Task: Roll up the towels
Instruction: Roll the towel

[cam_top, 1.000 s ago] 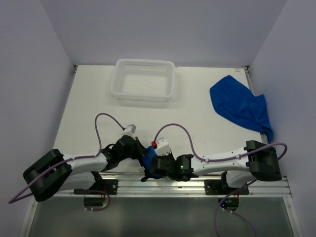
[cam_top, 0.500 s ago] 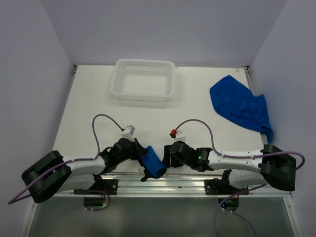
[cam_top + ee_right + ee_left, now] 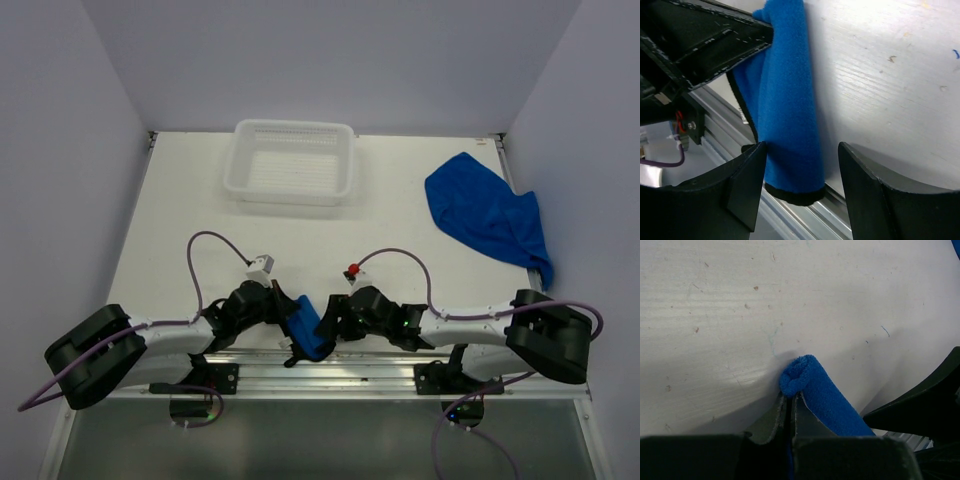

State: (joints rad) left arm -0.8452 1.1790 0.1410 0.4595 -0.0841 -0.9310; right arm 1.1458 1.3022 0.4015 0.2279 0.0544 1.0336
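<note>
Left gripper [image 3: 789, 402] pinching one end of rolled towel [image 3: 826, 401], other end btwn spread fingers of right gripper [image 3: 801, 150].

Nothing legible in any of the three views: no words, labels, brand marks or numbers. Possibly some print on the small white block [image 3: 262, 264] atop the left arm [image 3: 170, 335], too small to tell. Only a blue pen tick [image 3: 955, 52] on the table [image 3: 900, 75], no letter.

White links [image 3: 170, 331], black joints [image 3: 95, 355], purple cables [image 3: 212, 234] and perhaps a red button [image 3: 352, 269] show.
</note>
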